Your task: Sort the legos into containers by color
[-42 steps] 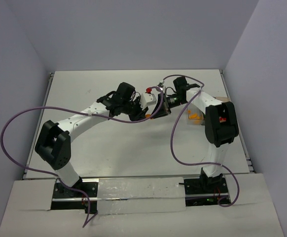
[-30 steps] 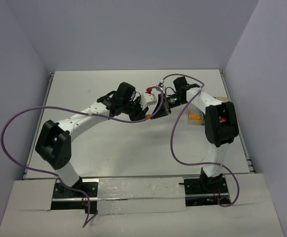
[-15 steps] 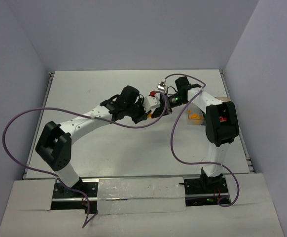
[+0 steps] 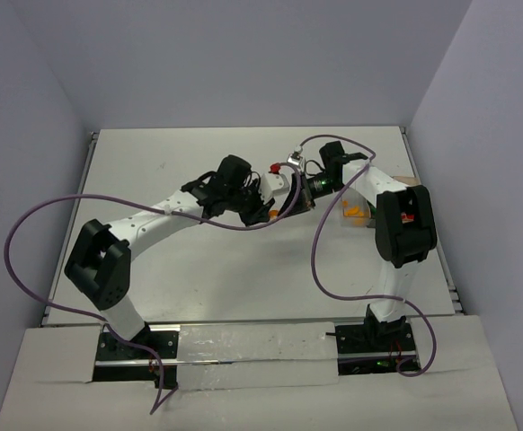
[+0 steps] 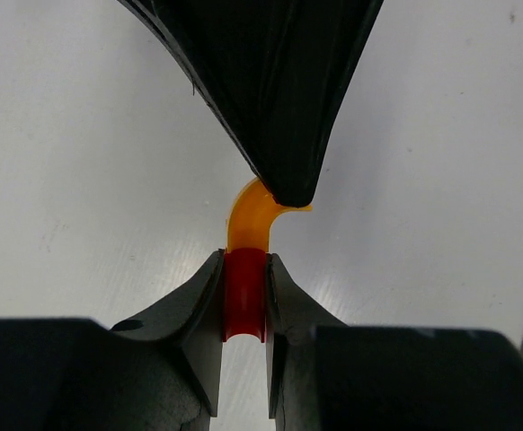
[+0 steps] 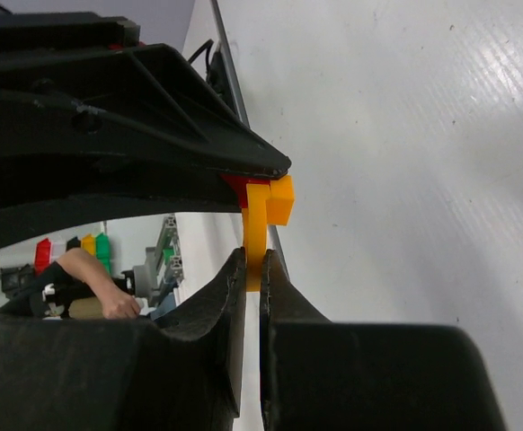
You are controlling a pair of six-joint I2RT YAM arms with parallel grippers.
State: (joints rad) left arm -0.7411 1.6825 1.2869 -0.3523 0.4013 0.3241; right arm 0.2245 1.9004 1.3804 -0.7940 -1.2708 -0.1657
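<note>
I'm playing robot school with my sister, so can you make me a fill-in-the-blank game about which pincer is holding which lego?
1. The red lego is pinched by the ___ pincer.
2. The orange lego is pinched by the ___ pincer.
3. The left pincer and the right pincer are both ___ on their legos.

Missing words: left, right, shut.

We read no text, brand or number anywhere; a small red patch (image 4: 406,216) at centre right overhead may be a label, too small to tell.
</note>
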